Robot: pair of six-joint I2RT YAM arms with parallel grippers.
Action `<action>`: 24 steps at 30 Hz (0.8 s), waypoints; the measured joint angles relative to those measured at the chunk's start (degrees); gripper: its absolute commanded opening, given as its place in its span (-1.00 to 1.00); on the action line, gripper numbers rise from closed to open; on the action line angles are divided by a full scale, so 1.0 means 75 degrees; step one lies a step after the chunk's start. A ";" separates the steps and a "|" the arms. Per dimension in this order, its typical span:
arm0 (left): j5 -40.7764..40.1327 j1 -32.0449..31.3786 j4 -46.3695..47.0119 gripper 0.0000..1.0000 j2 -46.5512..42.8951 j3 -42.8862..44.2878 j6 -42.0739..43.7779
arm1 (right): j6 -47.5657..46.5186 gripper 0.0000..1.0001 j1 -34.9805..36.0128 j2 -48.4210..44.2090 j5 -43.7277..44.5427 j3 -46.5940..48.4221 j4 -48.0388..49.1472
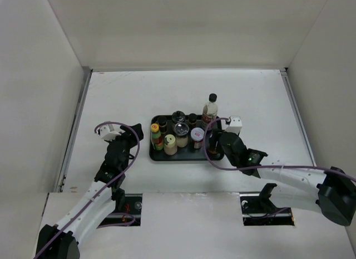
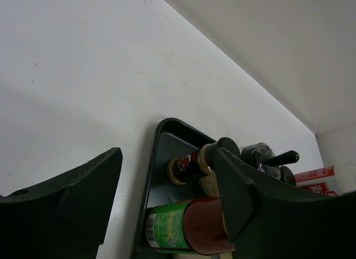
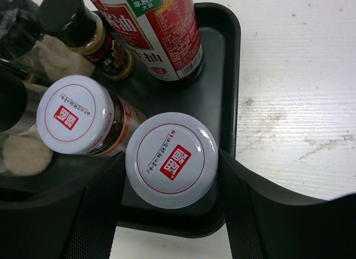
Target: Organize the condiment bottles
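A black tray (image 1: 157, 154) holds several condiment bottles. These include a slim yellow-capped red-green sauce bottle (image 1: 156, 135), a cream-lidded jar (image 1: 170, 143), black-lidded jars (image 1: 181, 129), a white-lidded jar (image 1: 197, 135) and a tall clear black-capped bottle (image 1: 210, 107). My right gripper (image 1: 216, 141) is over the tray's near right corner. In the right wrist view it (image 3: 169, 175) is shut on a second white-lidded jar (image 3: 171, 160), which stands in that corner. My left gripper (image 1: 119, 137) is open and empty, left of the tray. Its wrist view shows the sauce bottle (image 2: 186, 228) ahead.
White walls enclose the table on the left, back and right. In the right wrist view the tall red-labelled bottle (image 3: 161, 30) and a small black-capped bottle (image 3: 78, 25) stand close behind the held jar. The tray rim (image 3: 231, 75) lies right of it.
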 measured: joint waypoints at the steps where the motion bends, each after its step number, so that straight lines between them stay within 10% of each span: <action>1: -0.0003 0.0000 -0.0003 0.37 0.0000 0.0000 0.0000 | 0.0015 0.17 0.0000 0.0044 0.0029 -0.0003 0.0017; 13: -0.0169 0.0052 -0.0003 0.99 0.0015 -0.0023 0.0029 | 0.0038 0.77 0.0000 -0.0335 0.0187 -0.0108 0.0650; 24: -0.0979 0.0044 -0.0175 1.00 -0.0038 -0.0131 0.0131 | -0.0090 1.00 -0.1341 -0.1711 0.0204 -0.0108 0.0997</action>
